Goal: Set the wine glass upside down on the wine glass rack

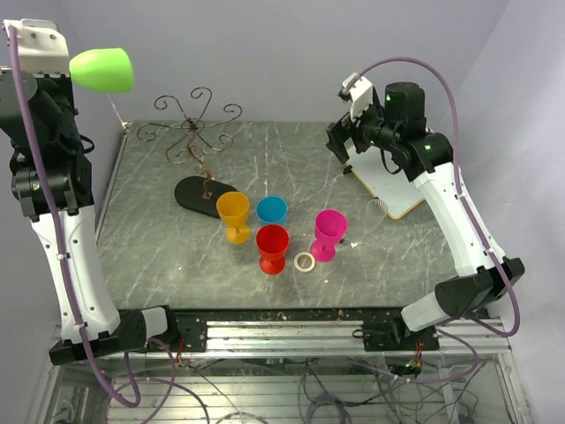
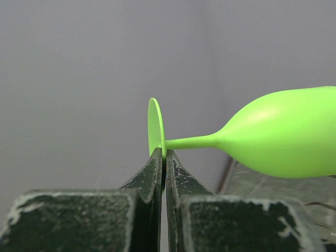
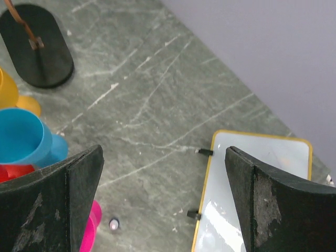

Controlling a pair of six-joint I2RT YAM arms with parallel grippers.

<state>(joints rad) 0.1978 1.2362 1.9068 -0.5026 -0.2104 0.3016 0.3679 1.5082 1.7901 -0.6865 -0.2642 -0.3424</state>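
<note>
A lime green wine glass (image 1: 102,70) lies sideways high at the far left, bowl pointing right. My left gripper (image 2: 165,156) is shut on the rim of its round foot; stem and bowl (image 2: 283,134) stretch to the right. The wine glass rack (image 1: 196,134), a dark wire tree with curled arms, stands on a black oval base (image 1: 205,194) below and right of the glass; its base also shows in the right wrist view (image 3: 37,44). My right gripper (image 3: 164,173) is open and empty, raised over the table's right side.
Yellow (image 1: 234,215), blue (image 1: 272,210), red (image 1: 272,248) and pink (image 1: 329,233) goblets stand mid-table near the rack base. A small pale ring (image 1: 305,261) lies by the red one. A white board with a yellow frame (image 1: 388,187) lies under the right arm.
</note>
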